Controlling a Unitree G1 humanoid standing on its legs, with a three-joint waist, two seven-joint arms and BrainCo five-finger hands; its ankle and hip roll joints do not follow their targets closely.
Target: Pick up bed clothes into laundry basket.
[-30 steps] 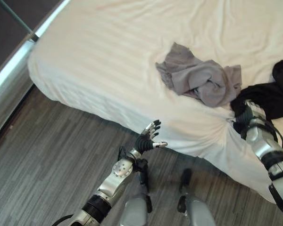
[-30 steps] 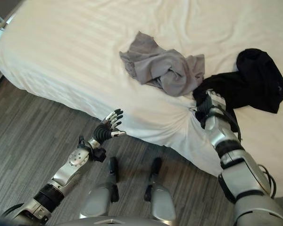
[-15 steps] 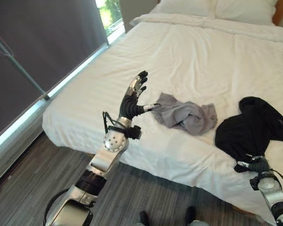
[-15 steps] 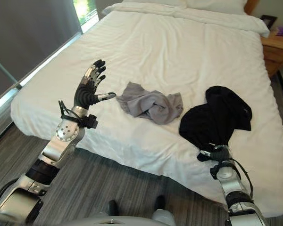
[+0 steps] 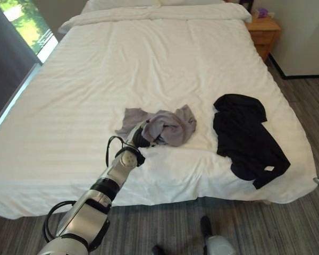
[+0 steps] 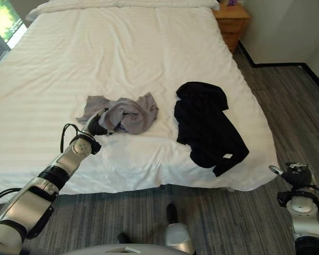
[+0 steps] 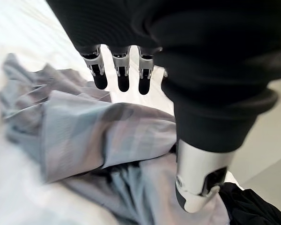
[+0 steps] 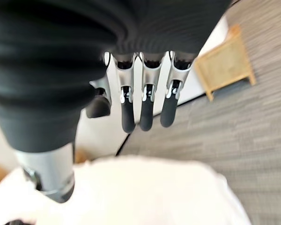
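1. Grey garment (image 5: 165,126) lies crumpled on the white bed (image 5: 149,58), near the bed's foot edge and toward its window side.
2. Black garment (image 5: 247,138) lies spread flat on the same bed, apart from the grey garment on the side toward the wooden nightstand (image 5: 263,33), its lower end close to the bed's foot corner.
3. Left hand (image 5: 140,138) reaches across the bed's foot edge and sits at the near edge of the grey garment; in its wrist view the fingers (image 7: 123,75) are extended over the grey cloth and the thumb (image 7: 199,183) stands apart, so the hand is not closed on anything.
4. Right hand (image 6: 293,174) hangs off the bed, past its foot corner and over the grey wood floor (image 6: 287,106); its wrist view shows the fingers (image 8: 143,105) half curled, holding nothing.
5. Pillows (image 5: 122,4) lie at the head of the bed, far from both garments.
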